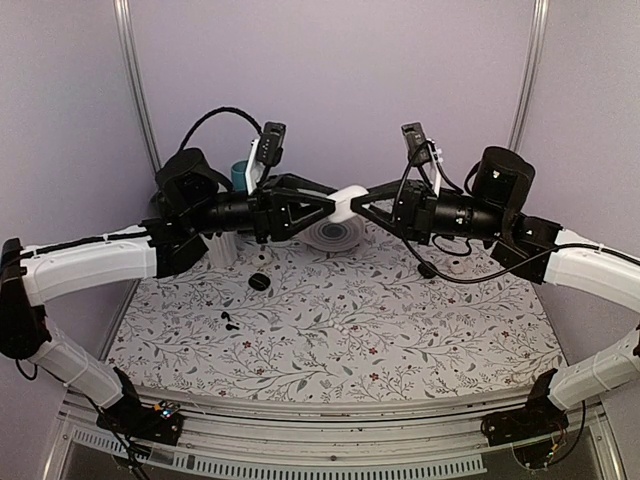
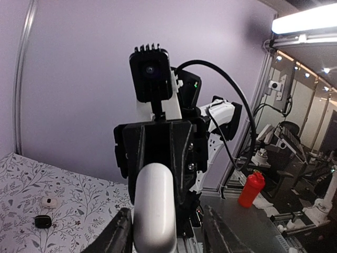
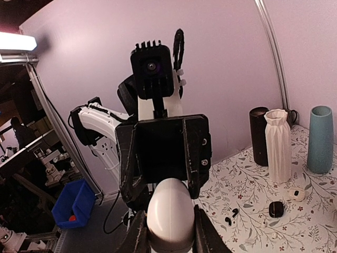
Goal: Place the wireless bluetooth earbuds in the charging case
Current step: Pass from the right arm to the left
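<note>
A white charging case (image 1: pixel 348 203) is held in the air above the back middle of the table, and its lid looks shut. My right gripper (image 1: pixel 359 208) is shut on it from the right; in the right wrist view its fingers (image 3: pixel 138 234) hug the case (image 3: pixel 169 213). My left gripper (image 1: pixel 337 206) faces it from the left. In the left wrist view its jaws stand apart around the case (image 2: pixel 154 208), with a gap on the right side. Two black earbuds (image 1: pixel 230 322) lie on the table at the left and also show in the right wrist view (image 3: pixel 230 216).
A black case (image 1: pixel 260 282) and a small white case (image 1: pixel 265 257) sit on the floral table at back left. A white ribbed vase (image 3: pixel 277 145), a black cylinder (image 3: pixel 259 136) and a teal vase (image 3: pixel 319 138) stand by the back wall. A round white disc (image 1: pixel 332 235) lies under the grippers.
</note>
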